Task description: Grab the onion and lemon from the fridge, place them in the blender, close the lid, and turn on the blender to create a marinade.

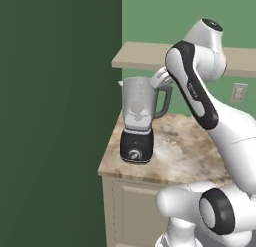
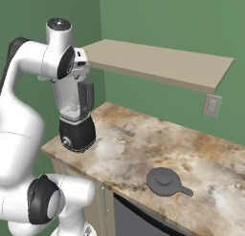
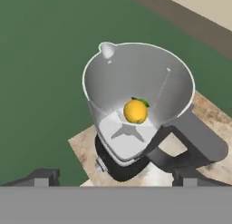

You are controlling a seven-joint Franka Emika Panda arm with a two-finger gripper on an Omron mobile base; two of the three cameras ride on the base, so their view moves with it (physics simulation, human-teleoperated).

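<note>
The blender is seen at the left corner of the counter, close to its front edge. The lemon is seen inside the jug, near the bottom, above the blades. The gripper is held above the open jug, its fingers spread wide apart with nothing between them. The lid lies flat near the counter's front edge, well apart from the blender.

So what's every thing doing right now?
Blender: upright on the counter, no lid on.
Lemon: inside the blender jug, above the blades.
Lid: flat on the counter, away from the blender.
Gripper: above the jug, jaws open, holding nothing.
</note>
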